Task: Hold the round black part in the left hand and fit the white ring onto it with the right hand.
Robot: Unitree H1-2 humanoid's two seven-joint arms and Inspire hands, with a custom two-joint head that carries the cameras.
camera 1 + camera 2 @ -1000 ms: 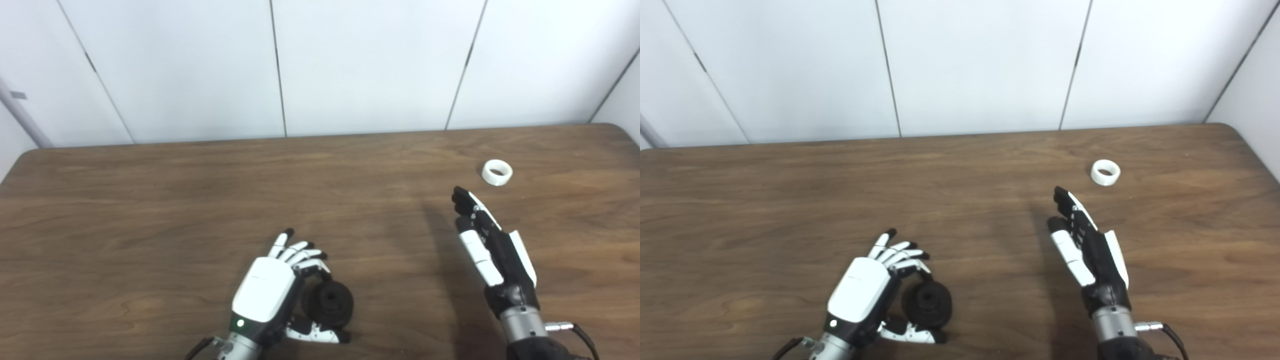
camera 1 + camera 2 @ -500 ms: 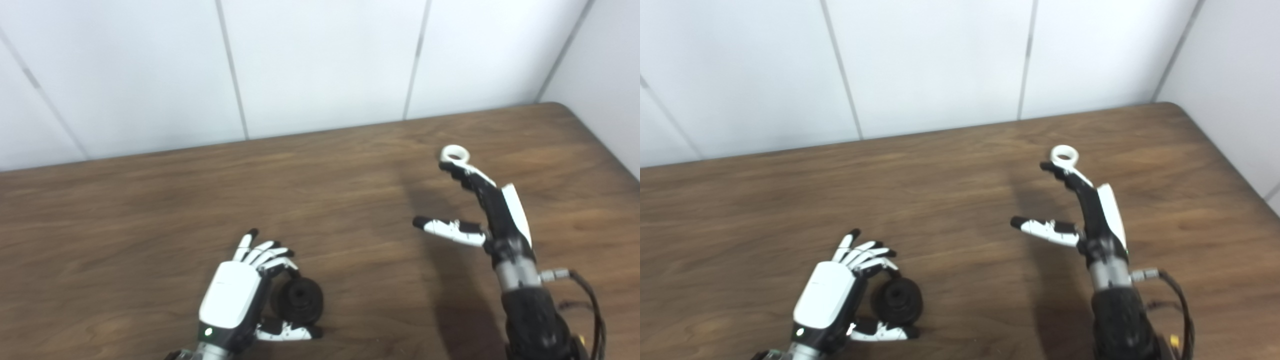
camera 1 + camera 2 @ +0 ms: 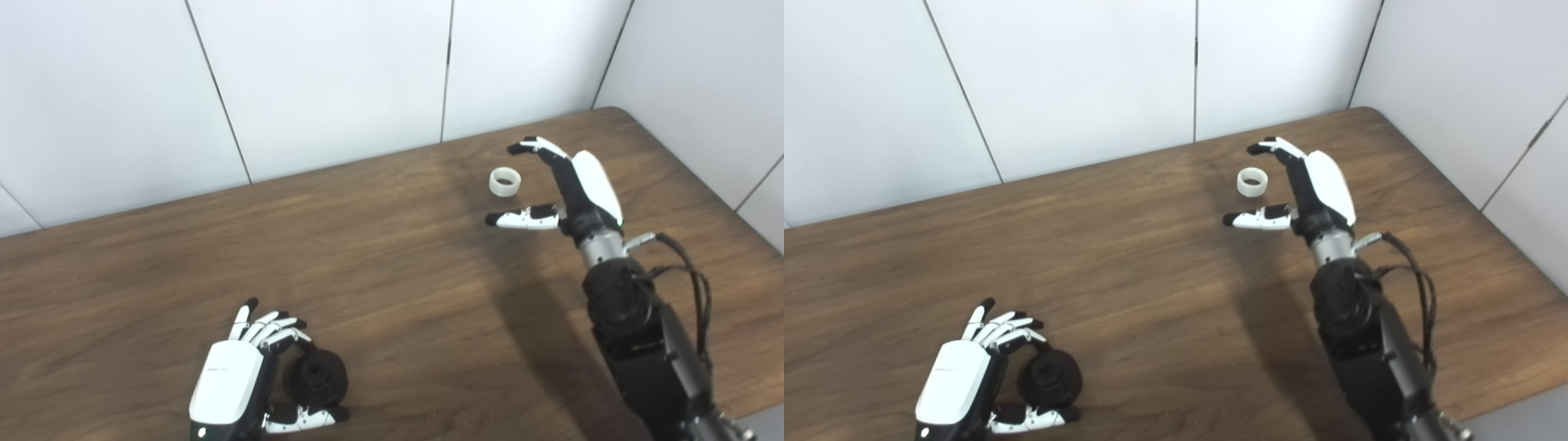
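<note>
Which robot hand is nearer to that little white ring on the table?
The right robot hand. It is open around the white ring, fingers behind it and thumb in front. The left robot hand is far off at the near edge, cupping the round black part.

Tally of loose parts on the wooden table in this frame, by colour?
Black: 1, the round black part, in the left hand.
White: 1, the white ring, on the wooden table beside the open right hand.
Total: 2.
</note>
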